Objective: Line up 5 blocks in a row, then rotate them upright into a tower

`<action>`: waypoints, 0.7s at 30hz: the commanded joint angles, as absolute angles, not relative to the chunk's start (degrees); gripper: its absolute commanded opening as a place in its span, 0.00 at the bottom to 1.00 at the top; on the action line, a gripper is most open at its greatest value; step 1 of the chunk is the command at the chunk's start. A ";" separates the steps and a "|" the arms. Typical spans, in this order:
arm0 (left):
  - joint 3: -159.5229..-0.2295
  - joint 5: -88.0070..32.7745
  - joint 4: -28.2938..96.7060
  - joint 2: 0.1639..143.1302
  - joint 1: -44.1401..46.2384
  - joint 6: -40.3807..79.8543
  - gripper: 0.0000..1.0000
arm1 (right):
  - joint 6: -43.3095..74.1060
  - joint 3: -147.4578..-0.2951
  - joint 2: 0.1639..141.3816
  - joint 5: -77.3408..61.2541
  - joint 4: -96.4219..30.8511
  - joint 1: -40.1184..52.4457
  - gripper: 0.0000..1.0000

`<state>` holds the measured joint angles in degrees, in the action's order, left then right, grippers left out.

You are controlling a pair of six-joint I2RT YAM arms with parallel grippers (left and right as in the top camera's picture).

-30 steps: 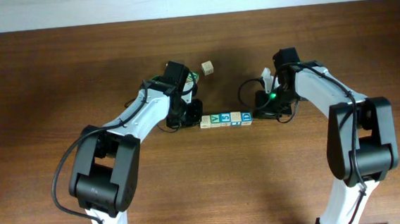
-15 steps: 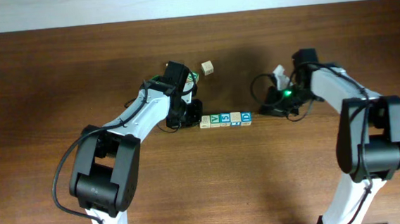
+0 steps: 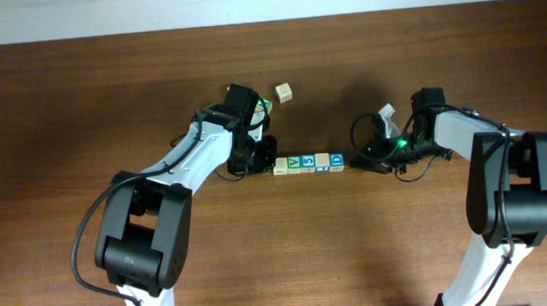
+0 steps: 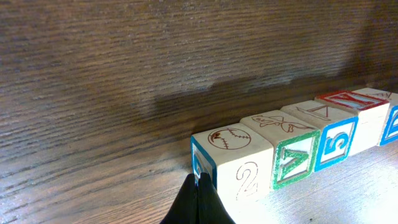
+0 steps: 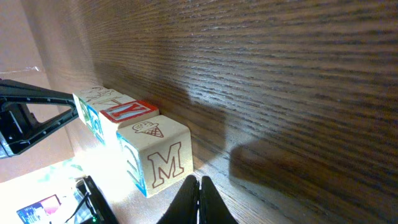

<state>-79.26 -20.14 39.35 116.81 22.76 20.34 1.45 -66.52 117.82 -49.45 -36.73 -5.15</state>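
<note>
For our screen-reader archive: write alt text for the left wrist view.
A row of wooden alphabet blocks runs to the right on a wooden table, the nearest block showing a baseball on top and a 2 in front. The shut left gripper pokes up from the bottom edge, its tip at that block's blue end face.

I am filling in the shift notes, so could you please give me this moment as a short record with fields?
surface: brown wooden table
row of blocks: five alphabet cubes side by side, mid-table
row ends: baseball block by the left arm, M block by the right arm
loose blocks: at least two, on the far side of the row
left gripper: shut, tips at the baseball block's edge
right gripper: shut, tips just before the M block
</note>
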 commanded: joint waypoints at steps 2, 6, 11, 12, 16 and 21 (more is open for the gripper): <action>-78.67 -20.38 38.61 117.78 22.44 19.68 0.00 | 1.15 -66.08 118.50 -50.98 -36.12 -4.84 0.05; -78.67 -20.36 37.95 117.78 22.17 19.68 0.00 | 2.17 -66.08 118.50 -50.57 -35.51 -4.84 0.05; -78.67 -20.16 37.93 117.78 22.17 19.68 0.00 | 2.20 -66.04 118.50 -50.37 -35.53 -4.84 0.04; -78.67 -20.16 37.95 117.78 22.17 19.68 0.00 | 2.20 -66.00 118.50 -50.37 -35.51 -4.84 0.04; -78.67 -20.18 37.95 117.78 22.20 19.66 0.00 | 2.39 -65.98 118.52 -50.37 -35.48 -4.78 0.04; -78.67 -20.18 38.00 117.78 22.20 19.66 0.00 | 2.39 -65.89 118.74 -50.41 -33.89 -3.86 0.05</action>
<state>-79.26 -20.14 38.06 116.81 22.52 20.36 2.59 -66.46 117.82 -49.63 -34.79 -4.97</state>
